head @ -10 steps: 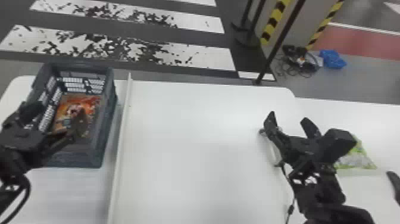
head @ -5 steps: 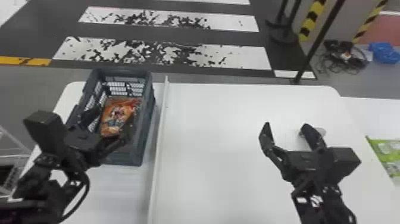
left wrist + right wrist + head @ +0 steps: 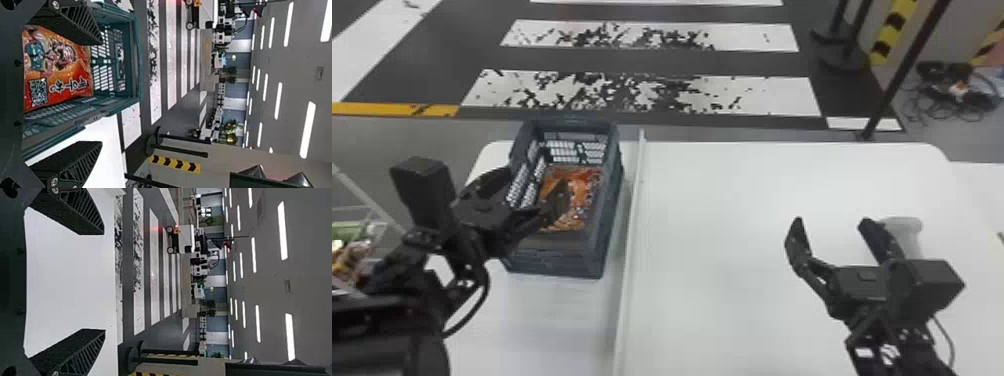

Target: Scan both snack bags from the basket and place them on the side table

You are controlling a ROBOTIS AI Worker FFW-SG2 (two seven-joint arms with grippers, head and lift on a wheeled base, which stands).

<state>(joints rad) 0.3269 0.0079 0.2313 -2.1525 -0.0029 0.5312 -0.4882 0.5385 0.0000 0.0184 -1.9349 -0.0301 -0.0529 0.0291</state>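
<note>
In the head view my left gripper (image 3: 519, 195) stands open over the left side of the dark basket (image 3: 604, 240). An orange-red snack bag (image 3: 587, 187) lies inside the basket, partly behind a finger. My right gripper (image 3: 832, 227) is open above the white table, nothing between its fingers. In the left wrist view the open left gripper (image 3: 100, 94) has the snack bag (image 3: 58, 70) and the basket (image 3: 135, 58) beyond it. The right wrist view has the open right gripper (image 3: 103, 282) over bare table.
A thin white divider (image 3: 632, 225) runs along the table (image 3: 722, 250) right of the basket. Behind the right gripper is a whitish round-topped object (image 3: 907, 232). At the far left stands a clear bin (image 3: 362, 245) with several packages; a dark post (image 3: 907, 70) rises behind the table.
The head view has swung left, so the basket and table sit farther right in it. The green bag at the right has left the view. Both grippers remain open.
</note>
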